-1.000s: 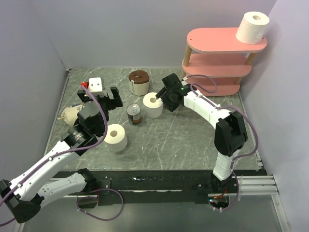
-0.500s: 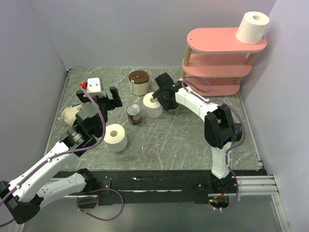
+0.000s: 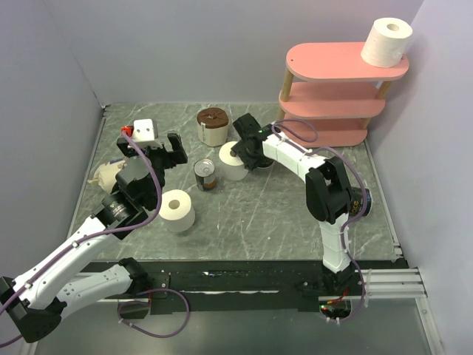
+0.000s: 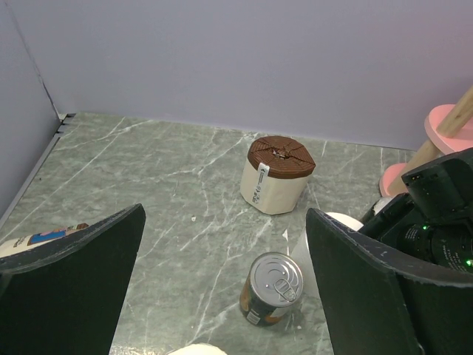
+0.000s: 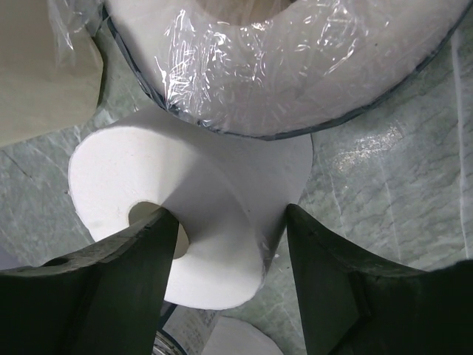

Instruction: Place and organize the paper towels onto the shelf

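Note:
A white paper towel roll [image 3: 233, 163] stands mid-table; it also shows in the right wrist view [image 5: 185, 244]. My right gripper [image 3: 244, 151] is open and straddles its wall [image 5: 225, 259], one finger in the hollow core, the other outside. A second white roll [image 3: 178, 210] stands by my left arm. A brown-topped roll [image 3: 213, 126] stands at the back [image 4: 279, 174]. Another white roll [image 3: 386, 41] sits on the top board of the pink shelf [image 3: 332, 66]. A plastic-wrapped roll [image 5: 288, 66] lies just beyond the straddled one. My left gripper [image 3: 167, 151] is open and empty above the table [image 4: 222, 274].
A small metal can [image 3: 205, 174] stands left of the straddled roll [image 4: 272, 288]. A cream crumpled object [image 3: 109, 175] lies at the left. Grey walls close in the back and sides.
My right gripper has moved left and down onto the middle white roll, its arm folding in. The left arm has barely moved.

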